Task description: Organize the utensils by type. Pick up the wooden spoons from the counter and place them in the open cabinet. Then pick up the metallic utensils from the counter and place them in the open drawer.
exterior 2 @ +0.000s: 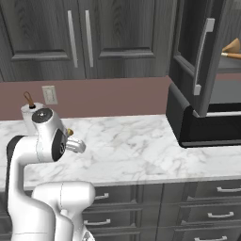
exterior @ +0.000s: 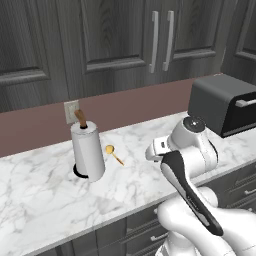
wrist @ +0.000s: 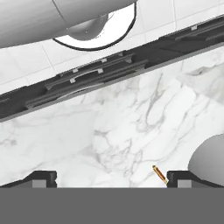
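1. While hovering over the counter (wrist: 131,131), the gripper (wrist: 111,177) stood fully open, holding nothing.
2. Gold spoon (exterior: 114,153) lay beside the paper-towel roll (exterior: 88,151), toward the counter's back edge.
3. Wooden spoon (exterior 2: 231,49) lay inside the open cabinet (exterior 2: 200,61).

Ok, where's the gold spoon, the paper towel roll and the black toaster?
gold spoon (exterior: 109,149): left base view, on its round bowl.
paper towel roll (exterior: 88,152): left base view, on its white side.
toaster (exterior: 220,102): left base view, on its dark top.

A paper-towel roll (exterior: 88,152), wall outlet (exterior: 71,108) and black toaster oven (exterior: 223,104) stand about.
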